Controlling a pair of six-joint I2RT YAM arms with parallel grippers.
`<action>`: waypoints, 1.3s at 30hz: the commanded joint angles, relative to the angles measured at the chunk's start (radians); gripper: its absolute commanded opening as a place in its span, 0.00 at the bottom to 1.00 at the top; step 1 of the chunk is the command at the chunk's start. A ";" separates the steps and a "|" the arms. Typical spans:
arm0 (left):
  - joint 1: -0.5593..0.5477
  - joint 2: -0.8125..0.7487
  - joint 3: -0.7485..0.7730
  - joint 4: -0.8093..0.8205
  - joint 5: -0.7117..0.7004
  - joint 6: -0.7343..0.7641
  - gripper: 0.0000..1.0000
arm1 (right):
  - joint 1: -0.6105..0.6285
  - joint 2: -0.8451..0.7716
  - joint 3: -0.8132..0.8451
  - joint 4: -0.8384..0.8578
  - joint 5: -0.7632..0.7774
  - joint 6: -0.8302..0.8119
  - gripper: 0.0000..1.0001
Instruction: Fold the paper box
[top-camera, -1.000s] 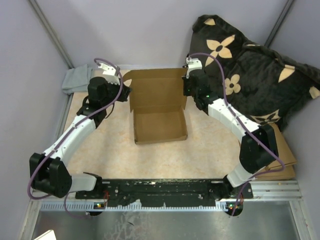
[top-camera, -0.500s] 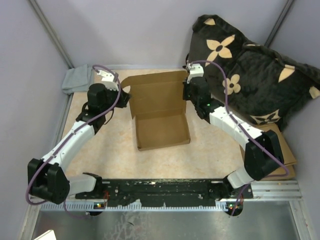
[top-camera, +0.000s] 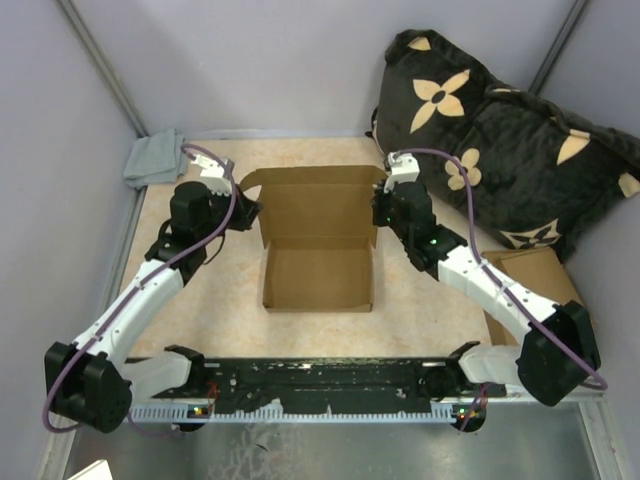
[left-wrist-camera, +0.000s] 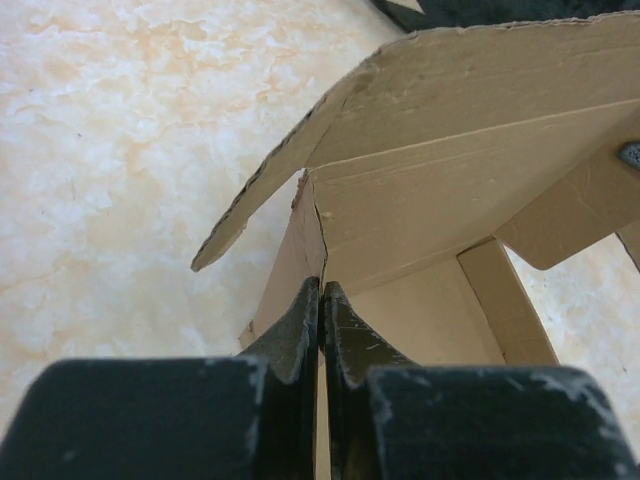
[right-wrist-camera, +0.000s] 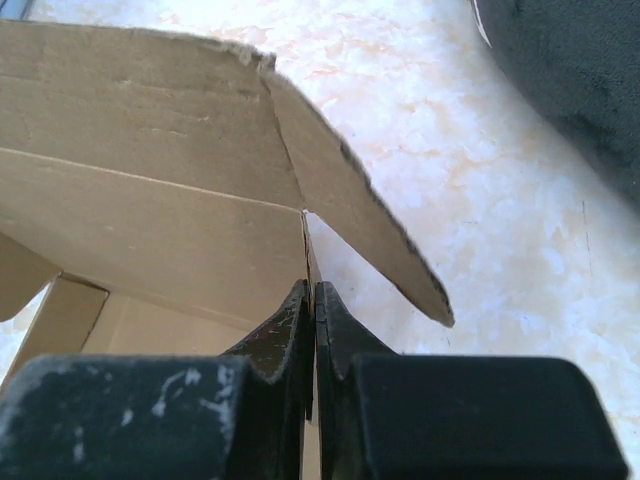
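Robot lab cell: grey panel walls (top-camera: 300, 70) are enclosing a marble-look tabletop (top-camera: 220, 300), black mounting rail (top-camera: 330, 372) running along its near edge.

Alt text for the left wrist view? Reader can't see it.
The left tool is shut on the thin side wall of the open paper box, viewed from close behind. The brown lid panel rises beyond it, a corner flap splays left, and mottled beige table fills the rest.
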 joint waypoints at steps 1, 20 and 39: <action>-0.021 -0.030 -0.023 -0.028 0.061 -0.025 0.06 | 0.024 -0.019 0.004 0.063 -0.029 0.031 0.02; -0.023 0.115 0.111 0.162 -0.038 0.065 0.08 | 0.024 0.192 0.176 0.307 0.024 -0.188 0.00; -0.025 0.038 -0.026 0.145 -0.057 0.040 0.17 | 0.023 0.161 0.003 0.361 -0.031 -0.005 0.03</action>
